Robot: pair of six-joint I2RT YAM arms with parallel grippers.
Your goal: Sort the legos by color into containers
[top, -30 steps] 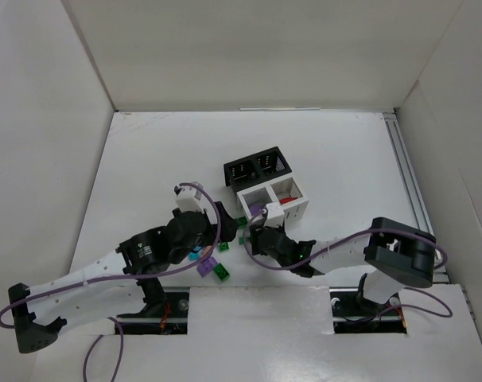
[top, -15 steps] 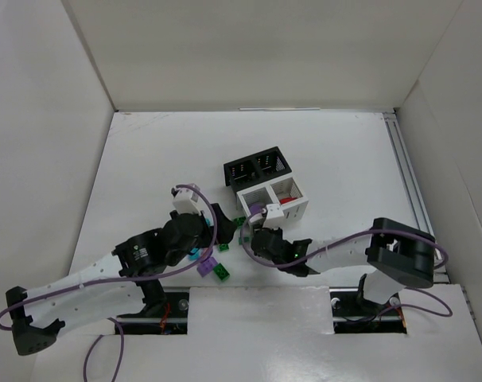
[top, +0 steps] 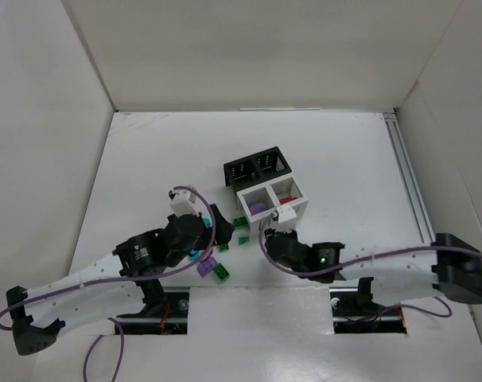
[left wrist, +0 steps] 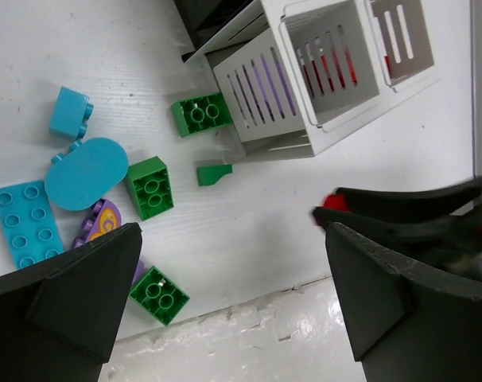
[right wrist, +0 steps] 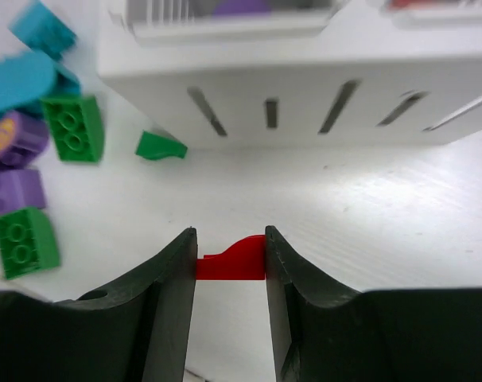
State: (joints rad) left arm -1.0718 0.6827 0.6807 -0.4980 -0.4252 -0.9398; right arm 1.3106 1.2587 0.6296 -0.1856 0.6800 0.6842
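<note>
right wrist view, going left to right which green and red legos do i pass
lower green brick → upper green brick → small green curved piece → red piece, clamped in the right gripper

Overhead view, two close wrist views, sharing white bin [right wrist: 305, 72]

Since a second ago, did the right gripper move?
Yes. The right gripper, jaws shut on a red lego, shifted slightly right along the white bin's near wall.
</note>
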